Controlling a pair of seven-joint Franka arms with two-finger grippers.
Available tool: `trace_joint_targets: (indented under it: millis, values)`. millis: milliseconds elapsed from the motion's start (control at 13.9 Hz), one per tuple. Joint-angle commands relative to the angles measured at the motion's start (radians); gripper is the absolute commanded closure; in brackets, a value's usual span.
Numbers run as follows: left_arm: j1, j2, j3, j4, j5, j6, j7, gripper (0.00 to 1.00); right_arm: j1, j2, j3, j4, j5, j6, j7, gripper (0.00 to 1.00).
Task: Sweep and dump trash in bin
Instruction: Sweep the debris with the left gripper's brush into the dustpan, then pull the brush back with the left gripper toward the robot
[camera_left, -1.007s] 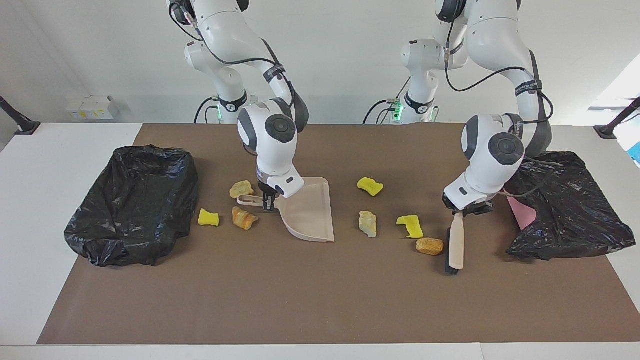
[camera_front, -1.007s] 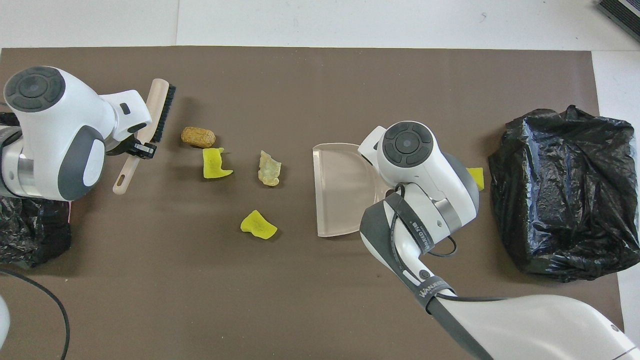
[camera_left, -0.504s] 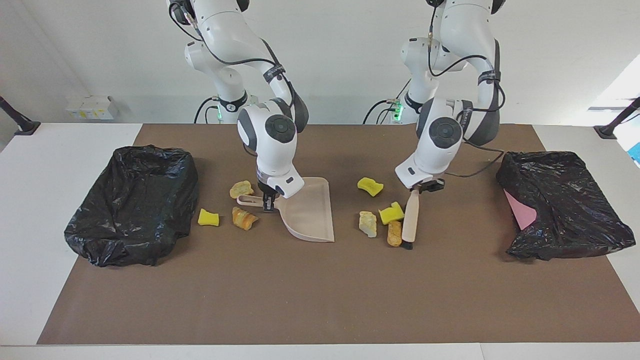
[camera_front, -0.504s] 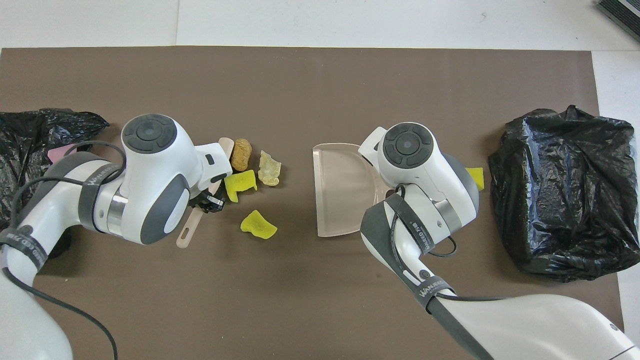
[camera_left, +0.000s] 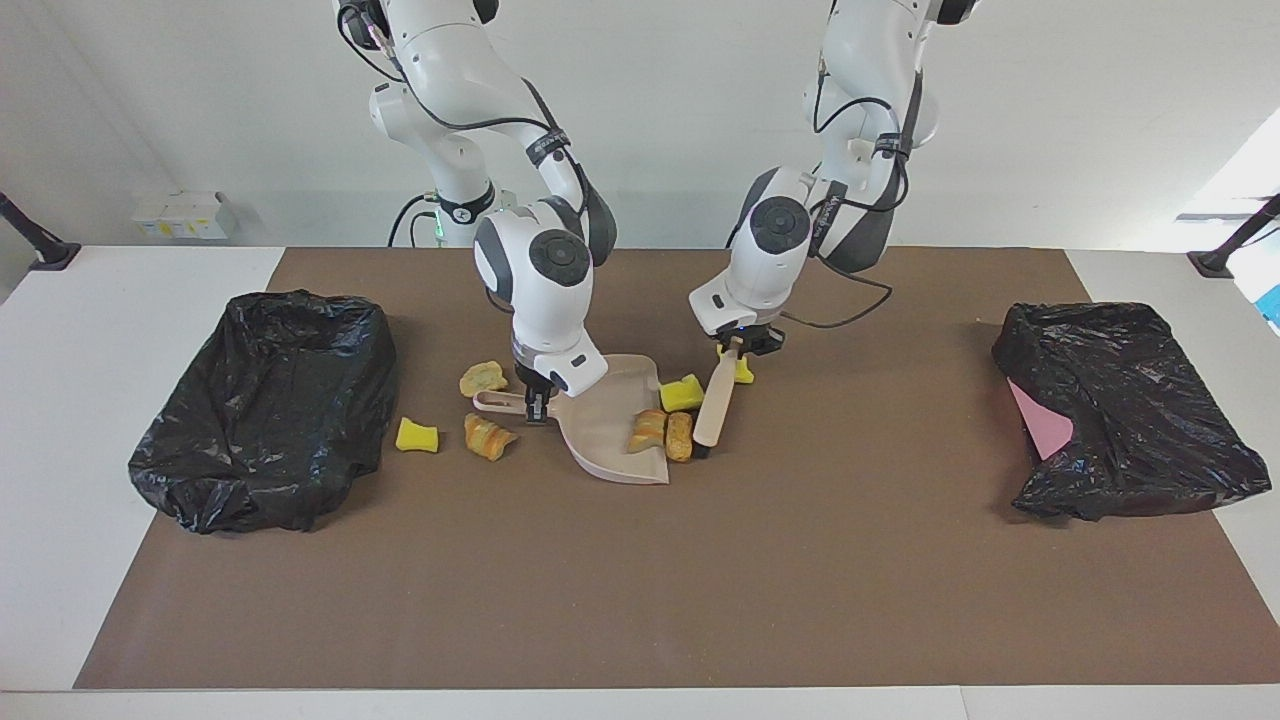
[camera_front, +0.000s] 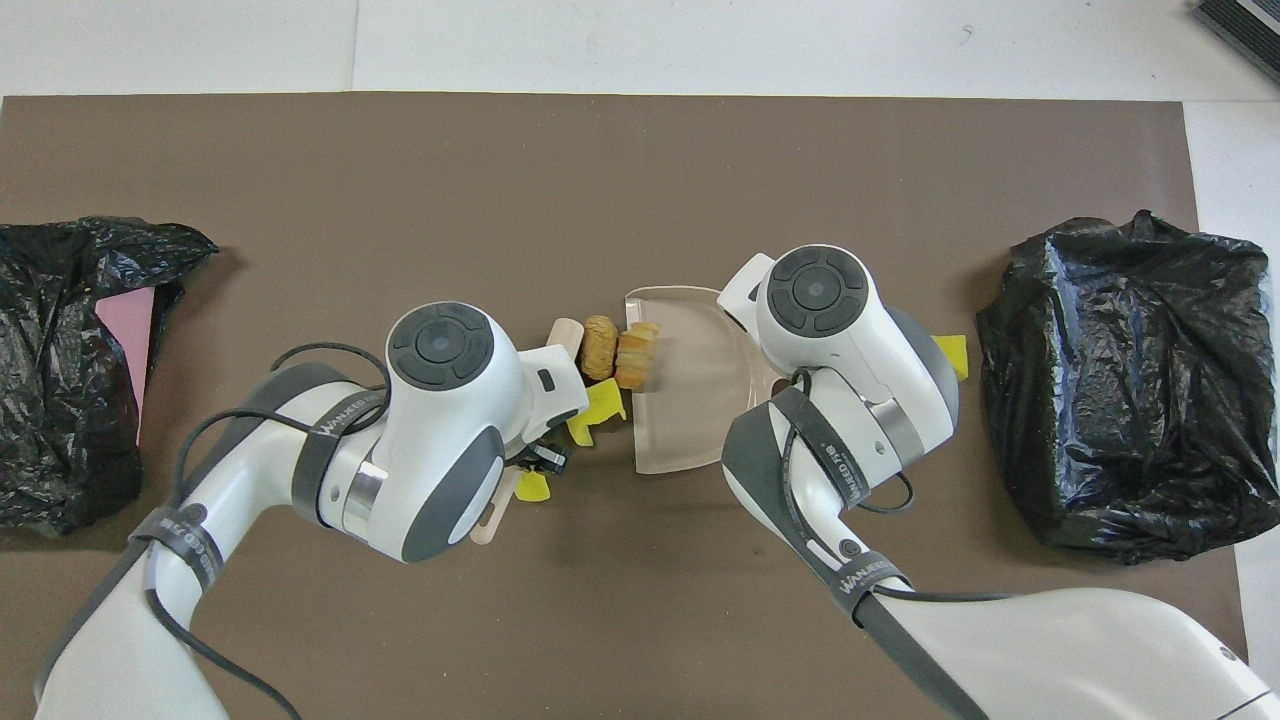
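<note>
Since a second ago our left gripper (camera_left: 737, 347) has carried the brush (camera_left: 711, 404) from the left arm's end of the table across to the dustpan's mouth, herding three pieces of trash with it.

Two black bags, one (camera_left: 265, 405) at the right arm's end and the other (camera_left: 1128, 420) at the left arm's end, are untouched. Our right gripper (camera_left: 537, 402) is clamped on the dustpan (camera_left: 610, 420) handle, pan flat on the mat; the left is closed on the brush handle.

One tan piece (camera_left: 647, 430) sits on the pan's lip, another (camera_left: 680, 437) touches it just outside, and a yellow chunk (camera_left: 682, 393) lies at their six o'clock. A second yellow chunk (camera_left: 742, 370) hides by the brush handle. Three more pieces (camera_left: 487, 436) lie beside the pan's handle.

We judge the sweep half done: next, push the brush further in, then gather the strays.
</note>
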Motion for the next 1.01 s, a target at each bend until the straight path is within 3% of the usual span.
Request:
trace_joint_targets:
  millis: [0, 144, 504, 791, 935]
  values:
    - [-0.068, -0.036, 0.017, -0.039, -0.102, 0.046, -0.077, 1.00, -0.019, -0.013, 0.009, -0.029, -0.025, 0.030, -0.031, 1.00]
    - [-0.085, -0.041, -0.001, -0.036, -0.215, 0.055, -0.172, 1.00, -0.021, -0.013, 0.009, -0.031, -0.025, 0.034, -0.031, 1.00]
    - [-0.107, -0.160, -0.009, -0.079, -0.220, 0.019, -0.399, 1.00, -0.021, -0.013, 0.008, -0.034, -0.025, 0.039, -0.031, 1.00]
    - [-0.076, -0.297, -0.004, -0.247, -0.207, -0.017, -0.459, 1.00, -0.021, -0.013, 0.008, -0.034, -0.025, 0.042, -0.031, 1.00]
    - [-0.077, -0.346, -0.006, -0.315, -0.111, -0.023, -0.578, 1.00, -0.021, -0.013, 0.008, -0.035, -0.025, 0.042, -0.031, 1.00]
